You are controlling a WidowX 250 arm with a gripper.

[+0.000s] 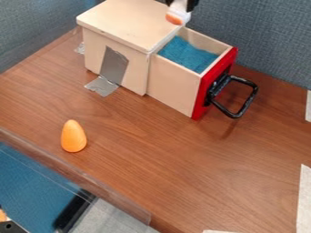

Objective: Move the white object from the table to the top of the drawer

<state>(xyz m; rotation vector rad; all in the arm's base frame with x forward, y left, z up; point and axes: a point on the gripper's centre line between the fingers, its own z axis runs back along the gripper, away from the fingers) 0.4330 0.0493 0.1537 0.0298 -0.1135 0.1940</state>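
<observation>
Here, on the desk (152, 154), an orange egg-shaped piece (73, 136) is seen at the left, well apart from the wooden cabinet (124, 22). The cabinet's side and the wood below it are joined by silver tape (113, 66). Farther right, near the cabinet top's back right corner, the white object (178, 11), orange at its lower end, is gripped by the pincer (182, 4), its fingers parted just by the object's width. At the right, the drawer (176, 84) is pulled out, blue-lined, red-fronted and fitted with a black handle (247, 101).
</observation>
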